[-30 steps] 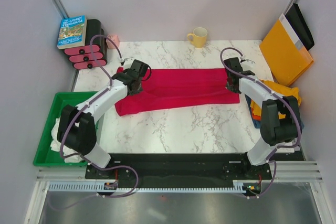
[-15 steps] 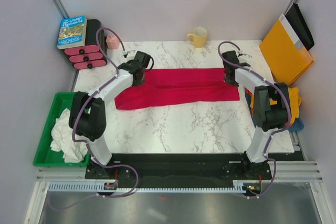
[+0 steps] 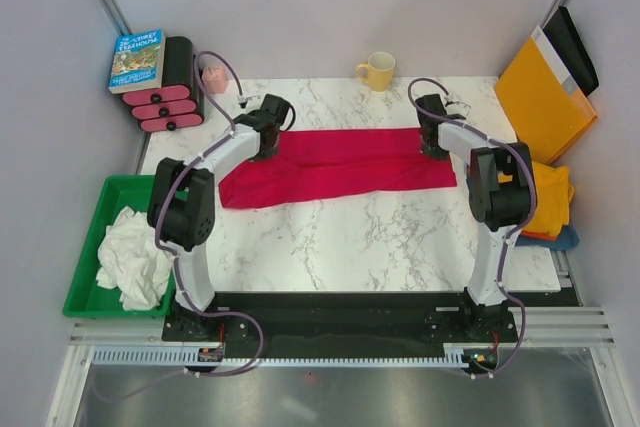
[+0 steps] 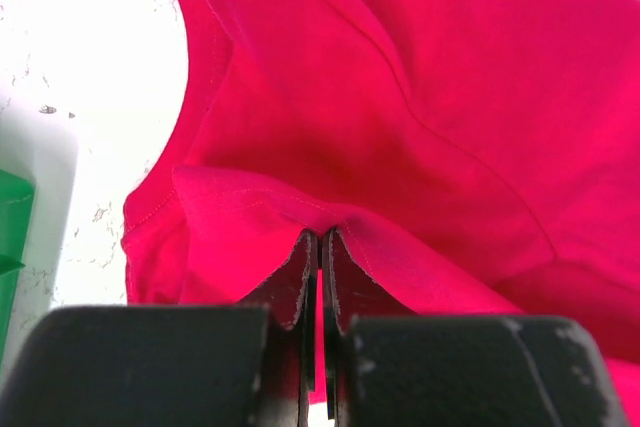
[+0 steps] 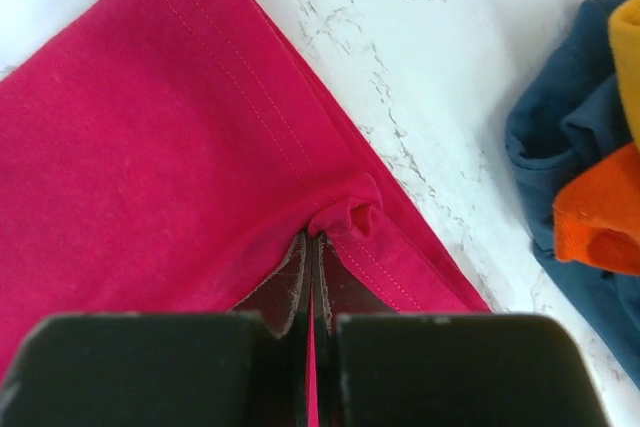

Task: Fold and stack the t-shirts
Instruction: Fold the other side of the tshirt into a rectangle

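Both tools are pinching the crimson t-shirt (image 3: 340, 165). The left tool (image 4: 320, 237) is pressing together on a ridge of cloth partway in from the left end. The right tool (image 5: 312, 237) is nipping the stitched hem about midway along the right end.

The step looks like a lengthwise fold. To do it well, both arms should be lowering together, holding the near edge level and lightly taut. They should be laying it toward the far edge so the edges meet without a twist or sag.

The shirt is lying flat on the tabletop (image 3: 390, 242) between the arms as a long band. Its long axis is running left to right, with the left end sitting slightly nearer. The hem is pointing right, so the collar end is probably pointing left.
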Motion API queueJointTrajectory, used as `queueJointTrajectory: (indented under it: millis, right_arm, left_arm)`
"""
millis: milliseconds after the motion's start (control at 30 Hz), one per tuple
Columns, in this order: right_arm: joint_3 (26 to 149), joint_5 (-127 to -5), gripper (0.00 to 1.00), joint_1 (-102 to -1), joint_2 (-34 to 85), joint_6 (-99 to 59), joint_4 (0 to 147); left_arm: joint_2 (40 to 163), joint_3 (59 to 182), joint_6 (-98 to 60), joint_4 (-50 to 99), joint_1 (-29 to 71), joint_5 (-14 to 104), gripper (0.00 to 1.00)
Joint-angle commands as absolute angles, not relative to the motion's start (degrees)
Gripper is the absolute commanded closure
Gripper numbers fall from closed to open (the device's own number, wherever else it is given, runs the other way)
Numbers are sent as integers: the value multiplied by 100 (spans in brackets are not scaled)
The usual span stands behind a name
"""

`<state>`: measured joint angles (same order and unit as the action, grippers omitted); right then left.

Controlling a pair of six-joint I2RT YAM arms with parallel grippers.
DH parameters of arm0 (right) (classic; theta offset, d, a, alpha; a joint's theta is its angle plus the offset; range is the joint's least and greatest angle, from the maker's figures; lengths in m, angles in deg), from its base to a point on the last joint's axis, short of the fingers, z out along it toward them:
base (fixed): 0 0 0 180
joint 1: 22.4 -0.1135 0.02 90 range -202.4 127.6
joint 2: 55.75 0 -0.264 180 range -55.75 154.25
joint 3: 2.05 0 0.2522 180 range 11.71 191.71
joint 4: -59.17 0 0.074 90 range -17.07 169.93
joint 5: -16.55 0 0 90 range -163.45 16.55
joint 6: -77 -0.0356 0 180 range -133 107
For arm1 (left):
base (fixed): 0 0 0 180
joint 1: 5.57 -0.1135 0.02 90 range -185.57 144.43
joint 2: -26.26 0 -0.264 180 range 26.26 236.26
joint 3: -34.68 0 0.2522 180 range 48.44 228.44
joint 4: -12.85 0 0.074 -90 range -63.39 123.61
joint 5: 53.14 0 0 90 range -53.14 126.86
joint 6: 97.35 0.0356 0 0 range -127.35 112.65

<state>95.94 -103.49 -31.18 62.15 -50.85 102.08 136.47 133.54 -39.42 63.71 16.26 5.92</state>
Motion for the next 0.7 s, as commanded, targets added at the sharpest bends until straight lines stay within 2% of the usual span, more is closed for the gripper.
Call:
queueJointTrajectory:
  millis: [0, 133, 167, 200, 233, 267, 300, 333, 367, 400, 433, 500, 567, 633, 667]
  right_arm:
    - [9934, -10465, 100, -3084, 6422, -5036, 10141]
    - [9978, -10395, 100, -3092, 6457, -5036, 10089]
    - [9943, -10412, 97, -3101, 6318, -5053, 10027]
    - [9699, -10429, 85, -3110, 6177, -5071, 9887]
    - [9497, -10430, 77, -3162, 5967, -5027, 9364]
    - [9338, -10482, 71, -3215, 5538, -4966, 9106]
    - [9223, -10526, 58, -3250, 5386, -4878, 8947]
    - [9274, -10509, 53, -3312, 5298, -4860, 8963]
    - [9344, -10491, 50, -3330, 5184, -4860, 9050]
    - [9363, -10517, 39, -3365, 5122, -4877, 9112]
    - [9328, -10500, 33, -3417, 5069, -4878, 9147]
    - [9127, -10482, 26, -3505, 4884, -4930, 9191]
    - [8916, -10465, 26, -3646, 4709, -4930, 9227]
    - [8512, -10413, 32, -3708, 4577, -5000, 9227]
    - [8371, -10368, 41, -3708, 4550, -5053, 9227]
  left_arm:
    - [13814, 13686, -3767, 6247, 1588, 496, 98]
    - [13859, 13678, -3785, 6256, 1597, 426, 98]
    - [13789, 13660, -3820, 6256, 1597, 399, 98]
    - [13736, 13634, -3820, 6238, 1588, 399, 98]
    - [13657, 13616, -3855, 6238, 1597, 347, 84]
    - [13578, 13581, -3890, 6143, 1605, 268, 78]
    - [13386, 13485, -3890, 6098, 1605, 241, 72]
    - [13297, 13441, -3908, 6054, 1605, 206, 62]
    - [13200, 13414, -3951, 6045, 1605, 197, 57]
    - [13051, 13344, -3960, 6028, 1605, 223, 55]
    - [12972, 13317, -3978, 6036, 1605, 258, 52]
    - [12822, 13160, -4074, 6045, 1632, 337, 51]
    - [12585, 13010, -4136, 6045, 1667, 512, 52]
    - [12409, 12747, -4224, 6054, 1711, 636, 60]
    - [12356, 12659, -4285, 6045, 1772, 724, 64]
